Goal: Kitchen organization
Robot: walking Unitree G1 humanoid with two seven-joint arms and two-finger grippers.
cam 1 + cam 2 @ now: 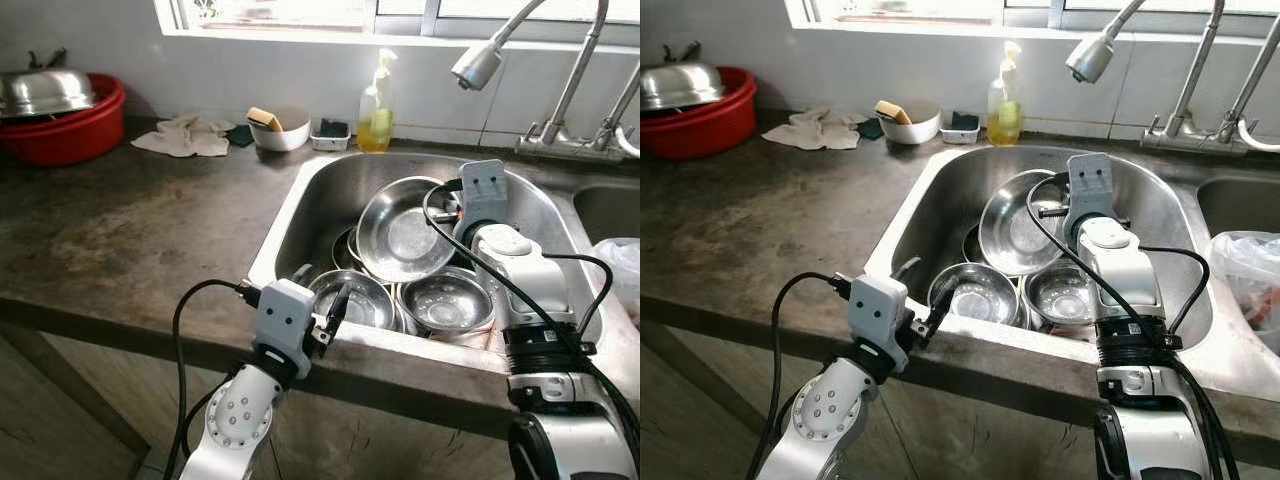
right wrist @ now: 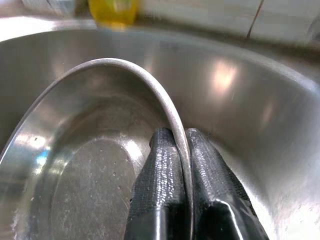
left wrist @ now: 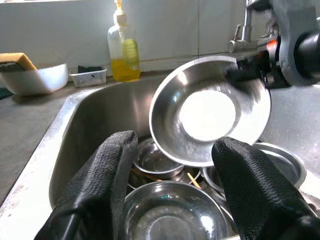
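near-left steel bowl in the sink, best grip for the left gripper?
Pinch the near rim of the bowl from the counter side, one finger inside, one outside. It sits upright and open-topped, and the left gripper, open, is at that edge.

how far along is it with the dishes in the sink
Early. Nothing looks put away yet. In hand: the right gripper pinches the rim of a large steel bowl, tilted up over the sink. The left gripper waits open at the near edge. Left: the smaller bowls below.
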